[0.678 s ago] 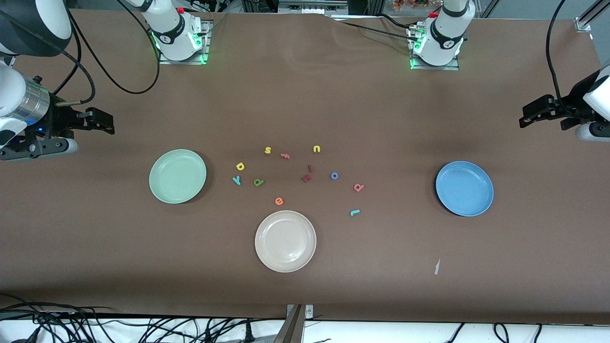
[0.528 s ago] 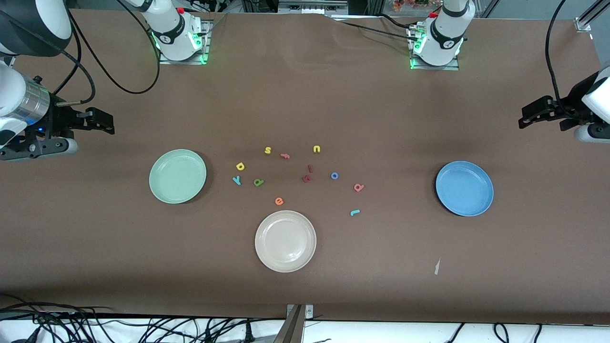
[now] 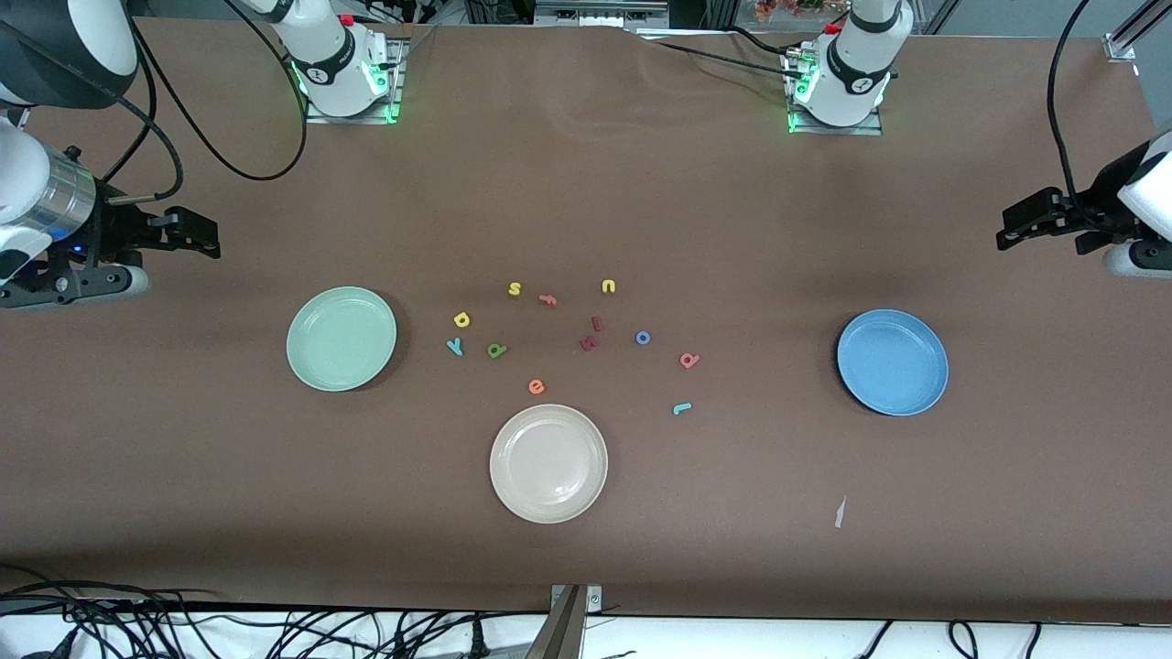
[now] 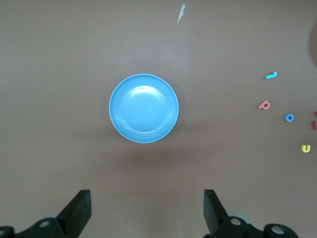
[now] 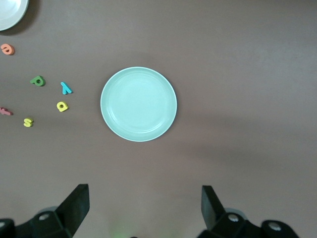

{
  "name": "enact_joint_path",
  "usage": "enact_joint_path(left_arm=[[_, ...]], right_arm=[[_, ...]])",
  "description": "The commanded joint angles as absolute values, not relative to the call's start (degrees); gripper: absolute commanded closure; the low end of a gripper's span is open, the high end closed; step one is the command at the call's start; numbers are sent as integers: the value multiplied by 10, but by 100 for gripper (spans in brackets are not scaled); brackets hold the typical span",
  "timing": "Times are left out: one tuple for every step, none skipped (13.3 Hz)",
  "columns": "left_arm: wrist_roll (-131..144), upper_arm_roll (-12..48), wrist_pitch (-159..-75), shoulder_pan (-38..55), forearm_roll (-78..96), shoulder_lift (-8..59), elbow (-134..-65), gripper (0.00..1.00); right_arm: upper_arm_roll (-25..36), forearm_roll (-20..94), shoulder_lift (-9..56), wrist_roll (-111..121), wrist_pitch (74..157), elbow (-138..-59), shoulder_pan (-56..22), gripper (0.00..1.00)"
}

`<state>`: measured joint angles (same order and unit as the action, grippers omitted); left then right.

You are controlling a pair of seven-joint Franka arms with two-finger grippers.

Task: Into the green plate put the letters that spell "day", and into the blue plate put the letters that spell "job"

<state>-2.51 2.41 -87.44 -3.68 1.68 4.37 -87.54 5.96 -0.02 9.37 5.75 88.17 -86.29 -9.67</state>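
Two tools spread and empty: left tool over bare bench near the blue plate, right tool near the green plate. Day letters lie beside the green plate; job letters sit toward the blue plate. White plate, orange e and dark red letters sit between.

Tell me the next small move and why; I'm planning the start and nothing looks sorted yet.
Probably send the right gripper, fingers open, down over the yellow d, a letter close to the green plate. Both that plate and the blue plate hold nothing, all letters lie on the table, and the left gripper waits open at its end.
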Motion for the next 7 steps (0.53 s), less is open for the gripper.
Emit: enact_joint_path(left_arm=[[-35, 26, -882, -36, 0, 40, -882, 0], [-35, 26, -884, -36, 1, 40, -882, 0], [-35, 26, -884, -37, 1, 40, -882, 0], [-35, 26, -884, -37, 1, 40, -882, 0], [-35, 26, -884, -38, 1, 42, -882, 0], [-35, 26, -884, -38, 1, 43, -882, 0], [-35, 26, -884, -38, 2, 43, -882, 0]], right_arm=[[66, 18, 92, 58, 882, -862, -91, 0], [66, 26, 92, 58, 882, -862, -91, 0], [67, 33, 93, 58, 883, -862, -91, 0], [66, 35, 94, 58, 887, -864, -91, 0], [66, 35, 94, 58, 887, -865, -91, 0], [66, 35, 94, 58, 887, -867, -91, 0], [66, 35, 93, 58, 886, -867, -91, 0]])
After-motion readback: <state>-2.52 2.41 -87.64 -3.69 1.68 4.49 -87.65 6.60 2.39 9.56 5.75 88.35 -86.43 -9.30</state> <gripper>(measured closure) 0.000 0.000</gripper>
